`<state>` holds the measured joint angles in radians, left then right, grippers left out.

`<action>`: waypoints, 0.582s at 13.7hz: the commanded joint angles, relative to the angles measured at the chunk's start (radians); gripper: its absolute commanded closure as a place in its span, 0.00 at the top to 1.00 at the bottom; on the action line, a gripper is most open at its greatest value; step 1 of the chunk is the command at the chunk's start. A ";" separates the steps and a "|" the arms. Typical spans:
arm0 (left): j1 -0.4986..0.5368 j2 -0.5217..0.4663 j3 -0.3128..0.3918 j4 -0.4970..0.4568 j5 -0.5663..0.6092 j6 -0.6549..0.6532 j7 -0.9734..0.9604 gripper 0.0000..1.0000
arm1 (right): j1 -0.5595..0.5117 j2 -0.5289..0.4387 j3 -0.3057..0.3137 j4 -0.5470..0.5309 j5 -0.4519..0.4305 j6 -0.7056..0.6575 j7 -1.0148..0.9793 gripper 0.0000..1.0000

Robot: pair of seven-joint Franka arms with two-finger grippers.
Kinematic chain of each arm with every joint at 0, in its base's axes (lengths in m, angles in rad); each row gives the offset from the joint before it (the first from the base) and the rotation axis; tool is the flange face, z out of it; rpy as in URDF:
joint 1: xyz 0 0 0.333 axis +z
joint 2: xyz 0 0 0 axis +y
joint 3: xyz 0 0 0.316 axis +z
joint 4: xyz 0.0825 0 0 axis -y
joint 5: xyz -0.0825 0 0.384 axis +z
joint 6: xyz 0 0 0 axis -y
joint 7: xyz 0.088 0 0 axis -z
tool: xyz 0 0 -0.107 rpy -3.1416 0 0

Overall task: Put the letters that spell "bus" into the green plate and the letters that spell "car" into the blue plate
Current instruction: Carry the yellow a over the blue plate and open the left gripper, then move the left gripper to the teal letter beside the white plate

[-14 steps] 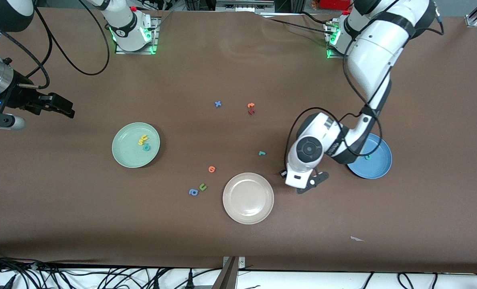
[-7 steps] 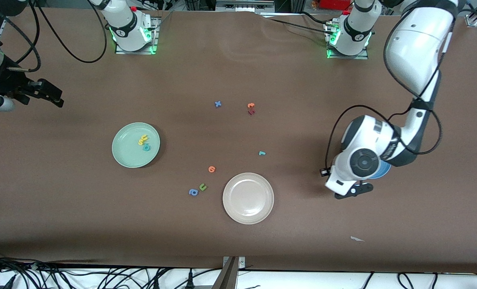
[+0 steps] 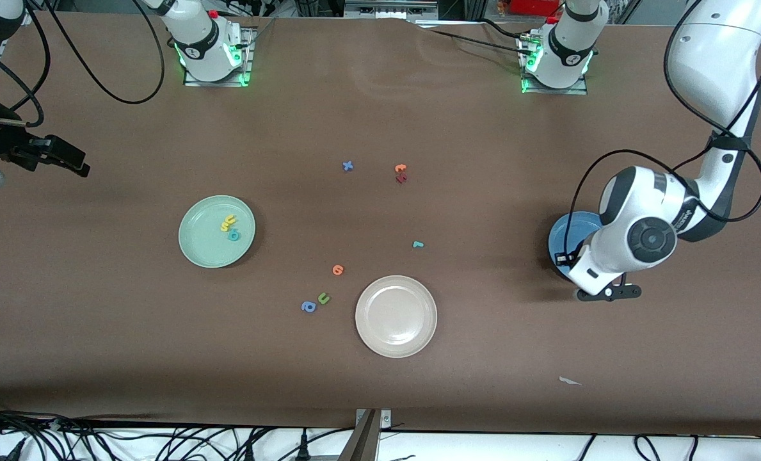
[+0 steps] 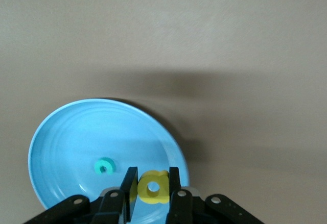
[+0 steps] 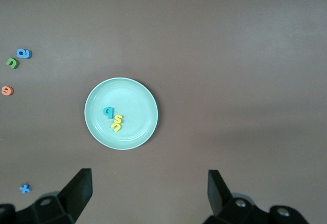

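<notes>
between left gripper [image 4: 149,187] fingers, yellow "a" [image 4: 153,187]

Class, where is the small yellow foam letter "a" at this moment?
The small yellow foam letter "a" is pinched in the left gripper, over the round blue plate where a small teal foam letter lies, at the left arm's end.

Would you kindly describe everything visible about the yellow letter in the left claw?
The yellow "a" is a small, thick, matte foam letter with a round hole. The left claw is shut on it, one black finger against each side. It hangs in the air over the rim of the blue plate, which holds a teal "c".
</notes>
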<state>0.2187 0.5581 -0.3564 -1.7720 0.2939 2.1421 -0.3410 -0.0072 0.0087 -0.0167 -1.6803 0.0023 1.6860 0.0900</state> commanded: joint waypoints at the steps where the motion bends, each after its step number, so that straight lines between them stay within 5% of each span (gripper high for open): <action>1: 0.111 -0.121 -0.019 -0.317 0.011 0.290 0.109 0.22 | -0.008 0.027 0.000 0.050 0.022 -0.031 -0.027 1.00; 2: 0.126 -0.121 -0.019 -0.352 0.011 0.355 0.119 0.25 | -0.007 0.031 0.001 0.065 0.021 -0.031 -0.027 1.00; 3: 0.126 -0.116 -0.018 -0.359 0.025 0.361 0.125 0.39 | -0.004 0.030 0.004 0.062 0.021 -0.032 -0.024 1.00; 4: 0.126 -0.115 -0.019 -0.354 0.045 0.354 0.125 0.88 | -0.004 0.030 0.006 0.060 0.022 -0.032 -0.024 1.00; 5: 0.125 -0.116 -0.019 -0.339 0.045 0.329 0.108 1.00 | -0.004 0.030 0.004 0.060 0.024 -0.032 -0.023 1.00; 8: 0.116 -0.130 -0.059 -0.262 0.033 0.182 0.108 1.00 | -0.005 0.028 0.003 0.056 0.038 -0.058 -0.035 1.00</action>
<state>0.3378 0.4706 -0.3754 -2.0666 0.3010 2.4204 -0.2248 -0.0067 0.0261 -0.0137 -1.6517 0.0097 1.6619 0.0811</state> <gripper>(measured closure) 0.247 0.000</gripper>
